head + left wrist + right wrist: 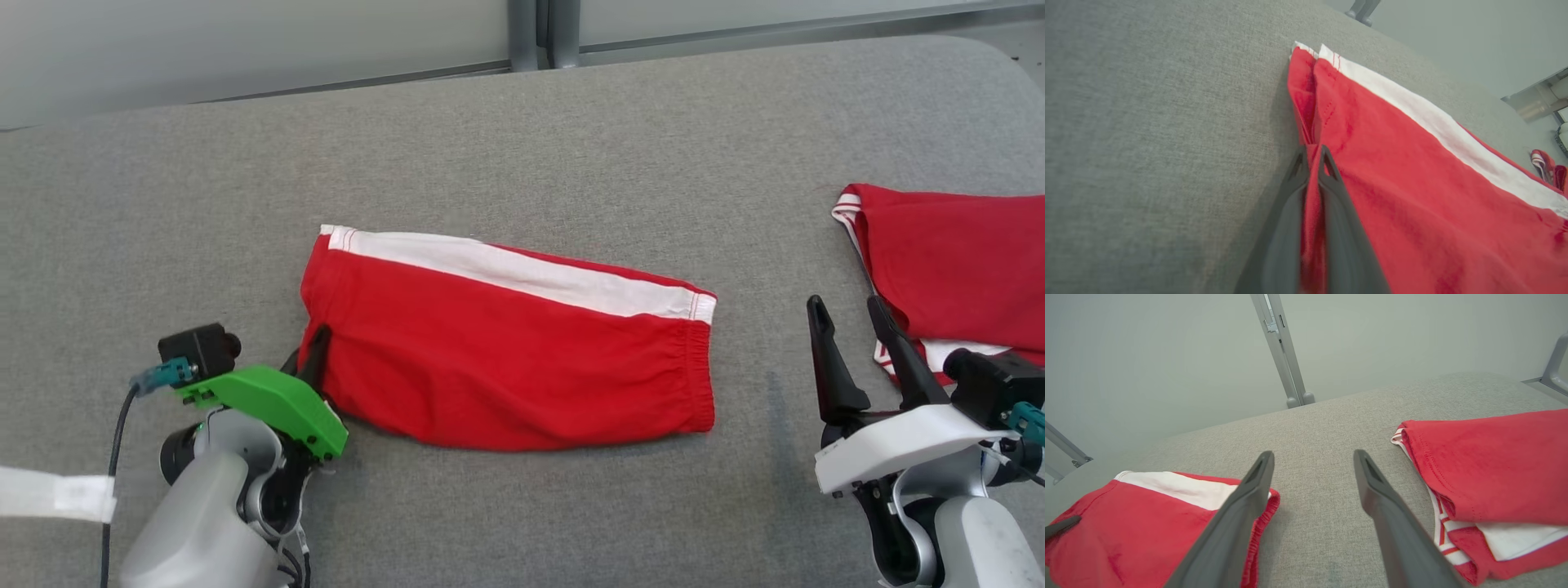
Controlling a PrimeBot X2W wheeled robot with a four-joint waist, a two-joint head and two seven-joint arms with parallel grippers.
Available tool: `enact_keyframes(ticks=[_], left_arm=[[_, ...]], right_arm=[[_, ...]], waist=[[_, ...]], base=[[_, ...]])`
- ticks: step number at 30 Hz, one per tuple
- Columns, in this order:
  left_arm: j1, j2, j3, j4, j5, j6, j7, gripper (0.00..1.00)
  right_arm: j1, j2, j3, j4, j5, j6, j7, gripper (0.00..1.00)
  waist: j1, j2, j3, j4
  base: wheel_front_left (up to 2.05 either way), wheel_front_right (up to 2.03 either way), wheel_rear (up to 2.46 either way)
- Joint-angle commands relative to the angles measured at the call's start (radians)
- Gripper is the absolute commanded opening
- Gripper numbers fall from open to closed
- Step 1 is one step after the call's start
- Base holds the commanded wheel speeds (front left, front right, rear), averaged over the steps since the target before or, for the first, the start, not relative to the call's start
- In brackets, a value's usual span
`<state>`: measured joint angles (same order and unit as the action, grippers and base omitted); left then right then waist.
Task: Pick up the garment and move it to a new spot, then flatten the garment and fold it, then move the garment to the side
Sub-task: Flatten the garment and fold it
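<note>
Item 1, garment (506,359): 1 pair of red shorts with 1 white side stripe. It lies flat and apparently folded in half at the centre of the frame on the grey padded surface (571,139), with the elastic waistband to the right and the leg hems to the left. Item 2, left gripper (1312,150): lower left of the head view, fingers clamped on the garment's left hem, with red cloth pinched between them in the left wrist view. A hold at 1 end suits dragging or lifting the folded piece aside, which I judge to be the task's last step. Item 3, right gripper (845,306): lower right, fingers spread and holding nothing. It stands over bare surface between the 2 garments and touches neither, probably parked so the fold is not disturbed. Item 4, second red garment (963,261): 1 piece, red with white trim, folded at the right edge of the frame, likely where finished pieces are set. Item 5, grey uprights (522,33): top centre, behind the surface. Count: 2 garments, 2 grippers, 1 surface, 2 uprights.
</note>
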<state>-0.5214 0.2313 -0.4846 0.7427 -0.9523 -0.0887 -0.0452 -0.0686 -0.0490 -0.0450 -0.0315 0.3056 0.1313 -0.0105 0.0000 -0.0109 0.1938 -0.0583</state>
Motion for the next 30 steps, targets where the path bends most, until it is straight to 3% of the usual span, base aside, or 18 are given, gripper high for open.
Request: enact_keyframes(ticks=[1, 6, 15, 23, 24, 25, 30], left_arm=[[0.024, 0.003, 0.009, -0.009, -0.011, 0.008, -0.010, 0.00], [0.145, -0.012, 0.059, -0.132, -0.075, 0.049, -0.041, 0.00], [0.350, -0.009, 0.106, -0.369, -0.124, 0.162, -0.073, 0.00], [0.428, 0.005, 0.100, -0.442, -0.105, 0.225, -0.077, 0.00], [0.429, 0.011, 0.098, -0.441, -0.095, 0.232, -0.082, 0.47], [0.430, 0.016, 0.095, -0.439, -0.085, 0.235, -0.088, 1.00], [0.425, 0.046, 0.087, -0.446, -0.029, 0.252, -0.132, 1.00]], right_arm=[[0.010, -0.003, -0.003, 0.003, 0.005, -0.001, -0.006, 1.00], [0.022, -0.003, -0.013, 0.008, 0.003, -0.001, -0.001, 1.00], [0.026, -0.003, -0.019, 0.012, -0.007, -0.001, 0.015, 1.00], [0.035, -0.003, 0.000, 0.035, 0.010, -0.001, 0.026, 1.00], [0.037, -0.003, 0.001, 0.039, 0.012, -0.001, 0.027, 1.00], [0.039, -0.003, 0.001, 0.042, 0.014, -0.001, 0.029, 1.00], [0.051, -0.003, -0.004, 0.058, 0.043, -0.001, 0.032, 1.00]], waist=[[0.0000, 0.0109, -0.010, 0.015], [0.0000, 0.0109, -0.024, 0.046], [0.0000, 0.0109, -0.043, 0.078], [0.0000, 0.0109, -0.065, 0.083], [0.0000, 0.0109, -0.069, 0.083], [0.0000, 0.0109, -0.072, 0.083], [0.0000, 0.0109, -0.087, 0.087]], base=[[0.00, 0.00, 0.00], [0.00, 0.00, 0.00], [0.00, 0.00, 0.00], [0.00, 0.00, 0.00], [0.00, 0.00, 0.00], [0.00, 0.00, 0.00], [0.00, 0.00, 0.00]])
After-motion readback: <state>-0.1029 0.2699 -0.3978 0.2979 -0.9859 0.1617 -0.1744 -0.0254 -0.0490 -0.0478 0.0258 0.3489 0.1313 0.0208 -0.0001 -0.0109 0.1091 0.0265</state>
